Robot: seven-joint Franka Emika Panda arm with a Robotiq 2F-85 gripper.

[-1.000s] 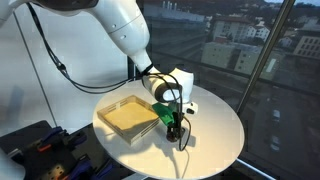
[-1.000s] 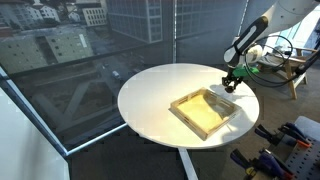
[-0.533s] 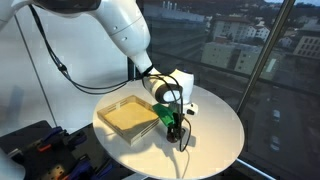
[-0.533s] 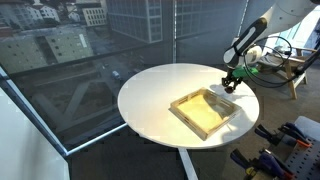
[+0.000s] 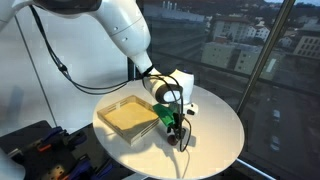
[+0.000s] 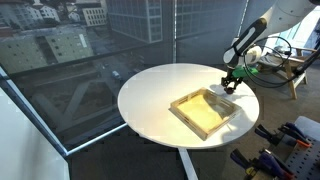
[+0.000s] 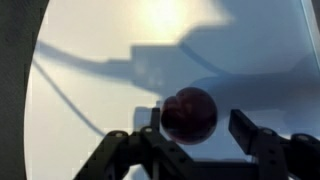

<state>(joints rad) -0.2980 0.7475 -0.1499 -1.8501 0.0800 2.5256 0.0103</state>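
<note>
Round table with tray, ball

Round white table sits under the jaws, and in the wrist view its glossy top runs out on every side of them, with shadows across it. Shallow wooden tray lies flat on the table just beside the jaws, one corner nearest them, and shows in both exterior views. Well apart from the jaws: glass wall with city buildings beyond it, a dark mounting bench by the arm's base, and clamps fixed along its edge.
</note>
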